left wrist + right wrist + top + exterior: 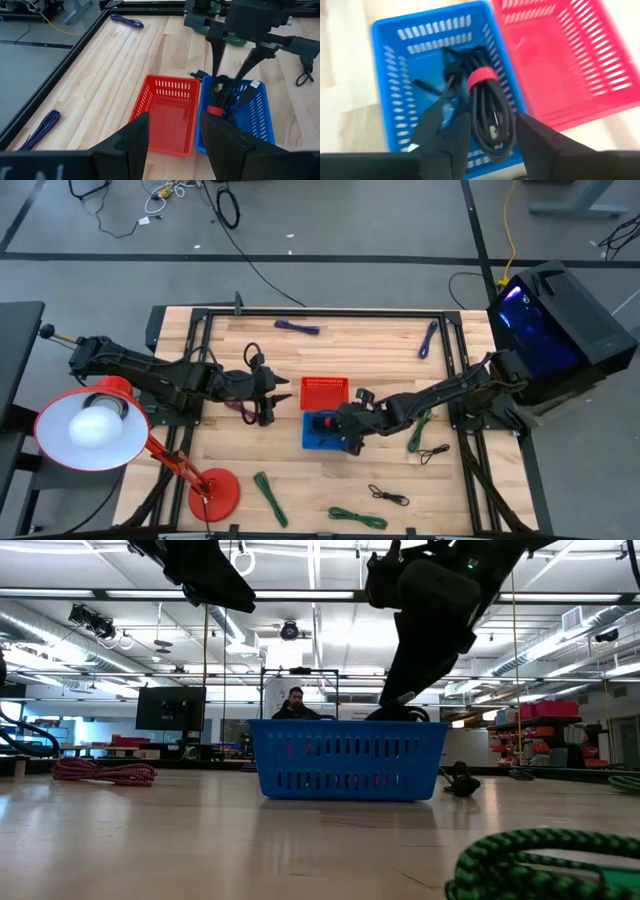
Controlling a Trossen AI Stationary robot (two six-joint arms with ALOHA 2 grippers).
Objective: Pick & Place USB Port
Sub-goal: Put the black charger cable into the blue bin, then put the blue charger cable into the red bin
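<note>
I have the right gripper (490, 132) over the blue basket (395, 75), its fingers (445, 135) partly open and holding nothing. The black cable bundle (487, 120) with a red strap lies in that basket, between and just below them. The left gripper (172, 137) waits beside the red basket (167, 112), fingers parted, empty.

Grey concrete floor (350, 230) around the wooden table (330, 470), crossed by loose cables. Red desk lamp (95, 430) at table edge. Beyond: ceiling strip lights (300, 595), dark monitor (170, 708), seated person (295, 703), shelving at far right
</note>
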